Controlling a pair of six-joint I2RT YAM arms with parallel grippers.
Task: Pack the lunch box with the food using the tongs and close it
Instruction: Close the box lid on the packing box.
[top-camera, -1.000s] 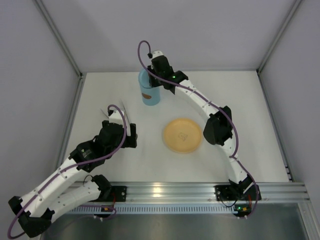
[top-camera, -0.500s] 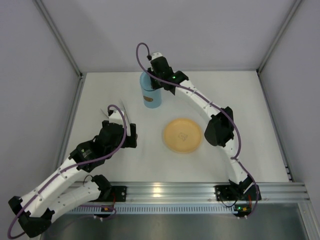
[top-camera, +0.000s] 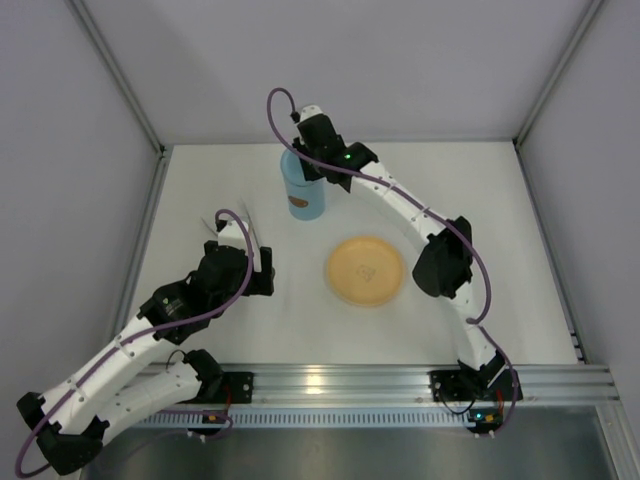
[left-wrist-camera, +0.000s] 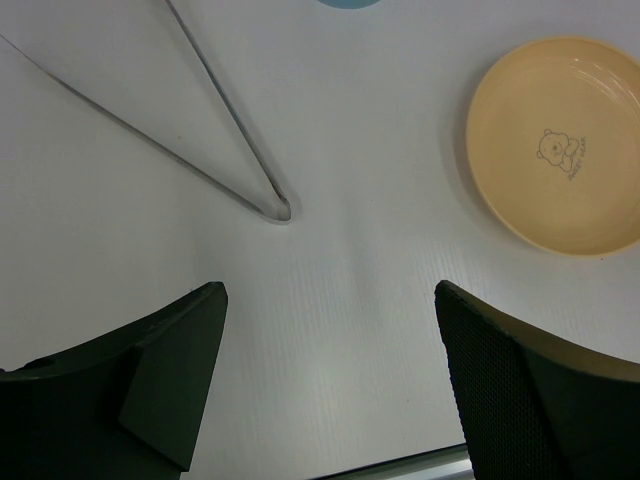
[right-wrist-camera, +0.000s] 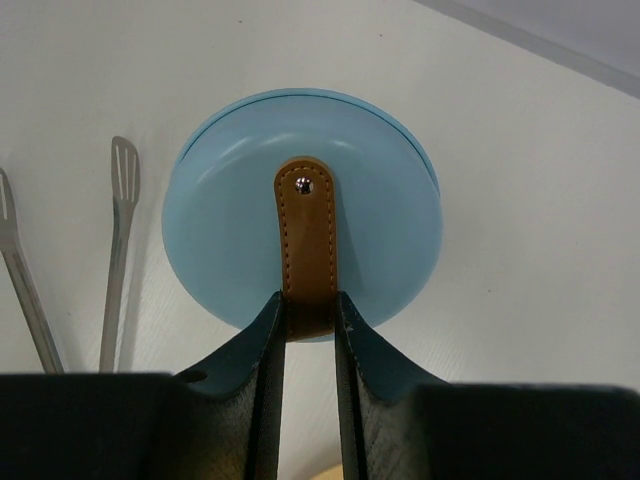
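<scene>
The light blue lunch box (top-camera: 303, 193) stands at the back of the table. In the right wrist view its round lid (right-wrist-camera: 225, 235) fills the middle, with a brown leather strap (right-wrist-camera: 307, 240) across it. My right gripper (right-wrist-camera: 308, 305) is shut on that strap's near end, right above the box (top-camera: 308, 165). The thin metal tongs (left-wrist-camera: 222, 90) lie flat on the table, their joined end (left-wrist-camera: 281, 210) just ahead of my open left gripper (left-wrist-camera: 330, 290), which holds nothing. Their flat tips (right-wrist-camera: 120, 190) show left of the box. No food is in view.
A yellow-orange plate (top-camera: 340, 285) with a small bear drawing lies bare between the arms, right of my left gripper (top-camera: 268, 272). White walls with metal posts close in the table on three sides, and an aluminium rail (top-camera: 330, 380) runs along the near edge.
My right gripper and the top of the lunch box have shifted slightly toward the near edge. The left arm has not moved.
</scene>
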